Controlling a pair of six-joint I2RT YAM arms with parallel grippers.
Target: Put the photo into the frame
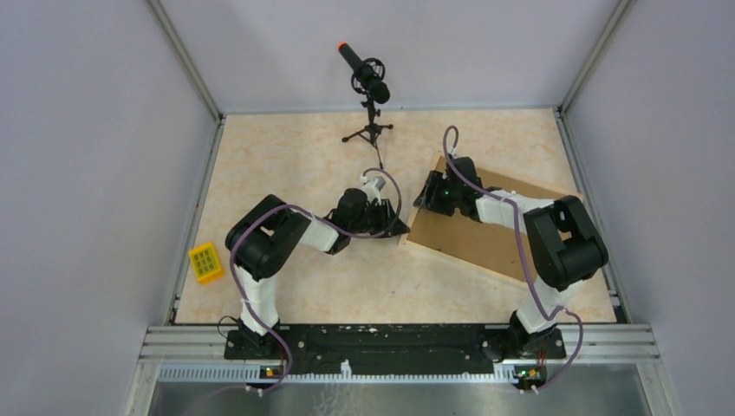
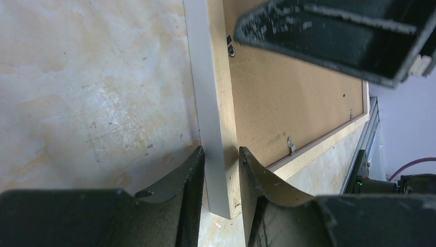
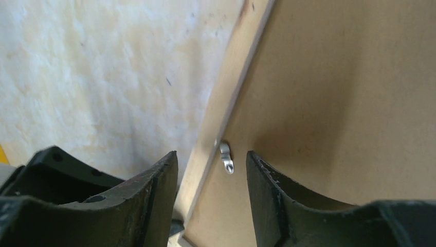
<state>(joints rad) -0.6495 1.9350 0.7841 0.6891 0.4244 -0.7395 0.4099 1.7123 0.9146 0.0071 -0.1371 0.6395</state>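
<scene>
Beige marbled worktop [image 1: 286, 173]. Large rectangular pale-wood frame [image 2: 213, 92]: lies face down on it, plain brown backing board [image 2: 298, 98] uppermost. Black microphone on tripod [image 1: 364, 74]: beyond the frame. Left pincer [image 2: 221, 152]: clenched on the frame's border rail near a corner. Right pincer [image 3: 212, 159]: released, jaws apart over the frame's edge. Yellow gridded block [image 1: 206, 262]: well left of the frame. Small silver metal clip [image 3: 226, 159]: on the backing board, between the right jaws, untouched.

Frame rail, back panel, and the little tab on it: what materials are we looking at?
Frame rail: looks like raw pale wood with visible grain, and a smooth whitish outer face, either painted or laminated.
Back panel: brown matte fibreboard, probably hardboard; it is flat and speckled, with no grain.
Tab: shiny silver, likely bent sheet metal.
</scene>
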